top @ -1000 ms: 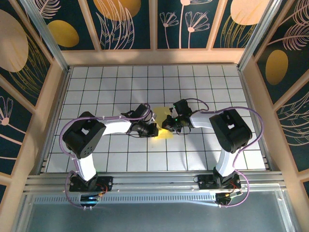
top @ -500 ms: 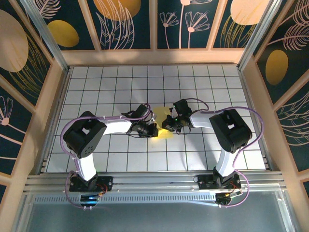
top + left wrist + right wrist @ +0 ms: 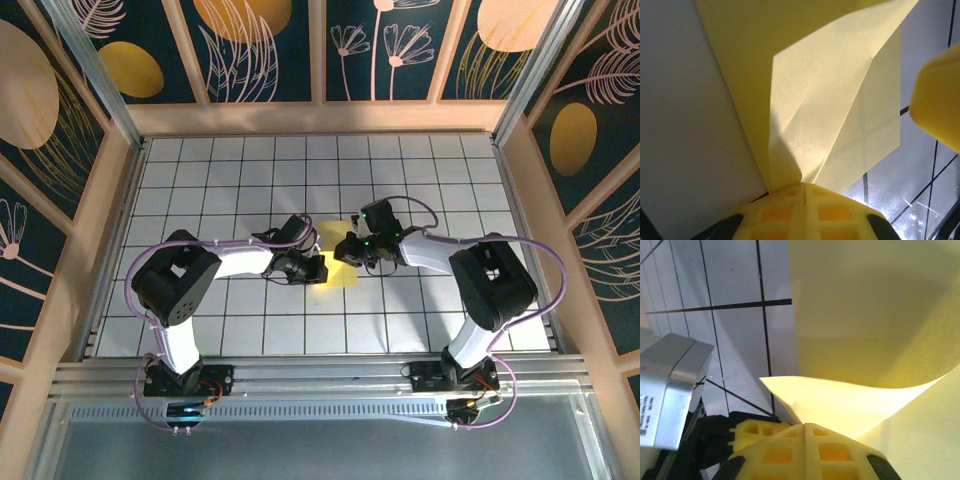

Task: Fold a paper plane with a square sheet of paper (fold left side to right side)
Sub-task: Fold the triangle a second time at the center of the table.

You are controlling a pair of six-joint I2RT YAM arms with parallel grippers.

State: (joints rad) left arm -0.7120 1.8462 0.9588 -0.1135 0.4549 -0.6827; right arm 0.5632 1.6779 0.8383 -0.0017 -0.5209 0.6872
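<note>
The pale-yellow sheet of paper (image 3: 338, 252) lies partly lifted at the table's middle, between the two grippers. My left gripper (image 3: 316, 266) pinches its left edge; in the left wrist view the creased paper (image 3: 835, 110) rises straight out of the closed yellow fingers (image 3: 802, 210). My right gripper (image 3: 352, 248) grips the sheet from the right; in the right wrist view a curled flap of paper (image 3: 860, 400) comes out of its closed fingers (image 3: 805, 450), with the left gripper's yellow finger (image 3: 747, 432) just beside them. No dart-shaped plane is formed.
The white grid-tiled table (image 3: 250, 180) is walled by wooden frames (image 3: 320, 115) with dark floral panels. An aluminium rail (image 3: 320, 375) runs along the near edge by the arm bases.
The right arm has shifted: its forearm swung and its gripper moved slightly up and left over the paper. The left arm has stayed nearly still.
</note>
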